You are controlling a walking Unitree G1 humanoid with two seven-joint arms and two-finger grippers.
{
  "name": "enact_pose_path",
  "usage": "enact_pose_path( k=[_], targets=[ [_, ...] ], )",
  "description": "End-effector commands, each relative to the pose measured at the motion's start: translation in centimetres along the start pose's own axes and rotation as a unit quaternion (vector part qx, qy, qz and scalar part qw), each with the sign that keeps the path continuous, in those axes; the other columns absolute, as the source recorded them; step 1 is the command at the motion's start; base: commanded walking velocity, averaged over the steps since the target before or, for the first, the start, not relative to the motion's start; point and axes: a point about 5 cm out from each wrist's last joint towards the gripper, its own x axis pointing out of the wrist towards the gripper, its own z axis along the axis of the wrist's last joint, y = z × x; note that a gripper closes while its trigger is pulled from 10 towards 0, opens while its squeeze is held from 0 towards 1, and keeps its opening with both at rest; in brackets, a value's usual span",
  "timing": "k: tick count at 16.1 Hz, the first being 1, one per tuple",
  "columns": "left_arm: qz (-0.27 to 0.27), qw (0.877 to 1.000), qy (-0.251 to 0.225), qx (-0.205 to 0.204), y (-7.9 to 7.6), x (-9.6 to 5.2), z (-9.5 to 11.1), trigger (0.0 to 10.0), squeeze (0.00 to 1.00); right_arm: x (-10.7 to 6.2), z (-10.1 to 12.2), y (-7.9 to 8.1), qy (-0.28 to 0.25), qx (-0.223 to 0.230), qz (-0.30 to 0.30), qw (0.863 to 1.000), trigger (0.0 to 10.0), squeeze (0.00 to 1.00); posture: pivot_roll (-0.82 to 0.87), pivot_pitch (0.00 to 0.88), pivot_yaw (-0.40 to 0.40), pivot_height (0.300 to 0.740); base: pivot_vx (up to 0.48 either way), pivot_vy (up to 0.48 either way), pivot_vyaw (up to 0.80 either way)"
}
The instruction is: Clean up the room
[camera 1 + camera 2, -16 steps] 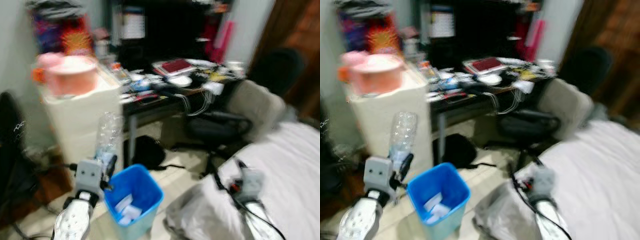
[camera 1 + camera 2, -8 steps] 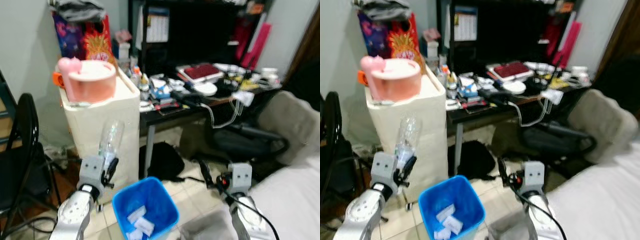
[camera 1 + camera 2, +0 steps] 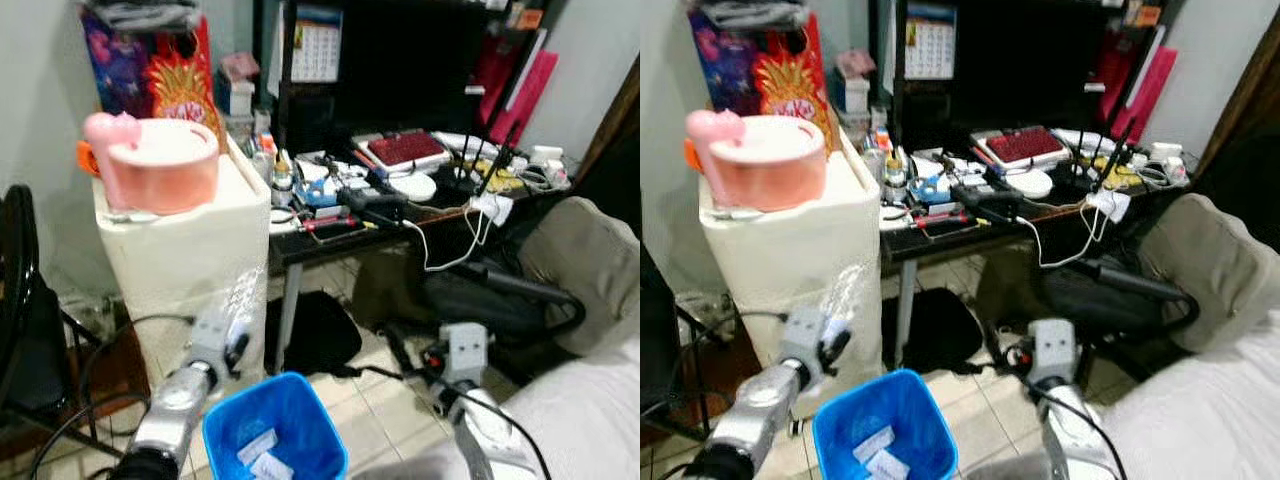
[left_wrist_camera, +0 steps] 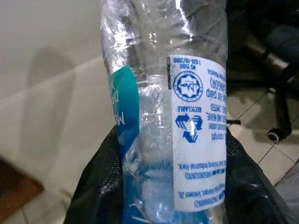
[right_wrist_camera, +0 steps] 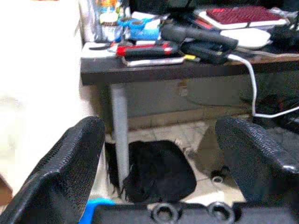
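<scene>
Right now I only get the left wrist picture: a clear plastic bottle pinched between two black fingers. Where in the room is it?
Observer: The left gripper holds the bottle upside down in front of a cream cabinet, above the far left rim of a blue bin.
Operator: Is anything in that bin already?
Observer: Yes, a few white scraps of paper lie at the bottom.
Operator: And the other arm?
Observer: The right gripper is open and holds nothing. It is raised to the right of the bin and faces the cluttered desk.
</scene>
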Motion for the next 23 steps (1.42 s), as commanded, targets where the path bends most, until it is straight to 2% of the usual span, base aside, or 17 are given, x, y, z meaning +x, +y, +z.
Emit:
enact_pose_path(
  k=[1, 5, 7, 8, 9, 10, 12, 13, 14, 15, 16, 17, 18, 19, 21, 23],
  targets=[
    [-0.037, 0.999, -0.029, -0.016, -1.6, 1.0, 1.5, 10.0, 1.00, -0.3, -0.2, -0.9, 0.012, -0.003, -0.008, 1.000, 10.0, 0.00, 0.11, 0.016, -0.122, 0.740, 0.000, 0.000, 0.00],
    [-0.099, 0.995, -0.020, -0.023, -4.1, 1.8, 1.7, 10.0, 1.00, -0.6, -0.5, -1.0, 0.017, -0.003, -0.006, 1.000, 10.0, 0.00, 0.08, 0.012, -0.112, 0.740, 0.000, 0.000, 0.00],
    [-0.111, 0.994, 0.006, -0.022, -4.6, 1.8, 0.8, 10.0, 1.00, -0.8, -0.7, -1.0, 0.022, 0.000, -0.006, 1.000, 10.0, 0.00, 0.08, 0.011, -0.110, 0.740, 0.000, 0.000, 0.00],
    [-0.107, 0.994, 0.025, -0.008, -4.5, 1.6, 0.0, 10.0, 0.00, -0.8, -0.8, -1.0, 0.023, 0.000, -0.003, 1.000, 10.0, 0.00, 0.07, 0.005, -0.099, 0.740, 0.000, 0.000, 0.00],
    [-0.100, 0.995, 0.029, 0.002, -4.0, 0.8, -1.4, 10.0, 0.00, -1.0, -0.9, -1.2, 0.025, 0.002, -0.007, 1.000, 10.0, 0.00, 0.08, 0.004, -0.095, 0.740, 0.000, 0.000, 0.00],
    [-0.099, 0.995, 0.029, 0.004, -3.9, 0.7, -1.7, 10.0, 0.00, -1.0, -1.0, -1.2, 0.026, 0.002, -0.009, 1.000, 10.0, 0.00, 0.08, 0.004, -0.095, 0.740, 0.000, 0.000, 0.00],
    [-0.090, 0.993, -0.073, -0.027, -3.0, -1.1, -0.9, 10.0, 0.00, -1.3, -0.8, -1.4, 0.019, 0.007, -0.011, 1.000, 10.0, 0.00, 0.10, 0.000, -0.091, 0.740, 0.000, 0.000, 0.00],
    [-0.066, 0.987, -0.142, -0.028, -2.5, -2.8, 0.9, 10.0, 0.00, -1.5, -0.6, -1.7, 0.010, 0.005, -0.023, 1.000, 10.0, 0.00, 0.11, 0.000, -0.094, 0.740, 0.000, 0.000, 0.00],
    [-0.067, 0.974, -0.212, -0.039, -3.1, -4.9, 3.9, 10.0, 0.00, -2.1, 0.0, -2.6, -0.012, -0.006, -0.061, 0.998, 10.0, 0.00, 0.13, 0.000, -0.104, 0.740, 0.000, 0.000, 0.00],
    [-0.077, 0.967, -0.241, -0.045, -3.6, -5.9, 5.3, 10.0, 0.00, -2.4, 0.3, -3.1, -0.020, -0.010, -0.077, 0.997, 10.0, 0.00, 0.13, 0.000, -0.104, 0.740, 0.000, 0.000, 0.00],
    [-0.097, 0.957, -0.274, 0.011, -5.1, -7.7, 7.1, 10.0, 0.00, -3.3, 0.5, -3.4, -0.027, -0.019, -0.089, 0.995, 10.0, 0.00, 0.15, 0.000, -0.113, 0.740, 0.000, 0.000, 0.00],
    [-0.093, 0.955, -0.276, 0.052, -5.6, -8.1, 7.2, 10.0, 0.00, -3.7, 0.2, -3.3, -0.021, -0.021, -0.085, 0.996, 10.0, 0.00, 0.15, 0.000, -0.114, 0.740, 0.000, 0.000, 0.00],
    [-0.079, 0.961, -0.262, 0.041, -5.1, -7.3, 6.6, 10.0, 0.00, -3.3, -0.4, -2.9, -0.007, -0.017, -0.072, 0.997, 10.0, 0.00, 0.15, 0.000, -0.113, 0.740, 0.000, 0.000, 0.00],
    [-0.065, 0.965, -0.247, 0.052, -5.1, -6.5, 6.6, 10.0, 0.00, -2.1, -0.3, -2.4, -0.005, -0.024, -0.056, 0.998, 10.0, 0.00, 0.14, 0.000, -0.110, 0.740, 0.000, 0.000, 0.00],
    [-0.067, 0.966, -0.247, 0.046, -5.4, -6.3, 7.2, 10.0, 0.00, -1.1, 0.2, -2.1, -0.010, -0.026, -0.049, 0.998, 10.0, 0.00, 0.12, 0.000, -0.100, 0.740, 0.000, 0.000, 0.00],
    [-0.073, 0.970, -0.222, 0.062, -5.9, -6.3, 7.1, 10.0, 0.00, -0.5, 0.8, -1.8, -0.017, -0.033, -0.042, 0.998, 10.0, 0.00, 0.11, 0.000, -0.090, 0.740, 0.000, 0.000, -0.28]
  ],
)
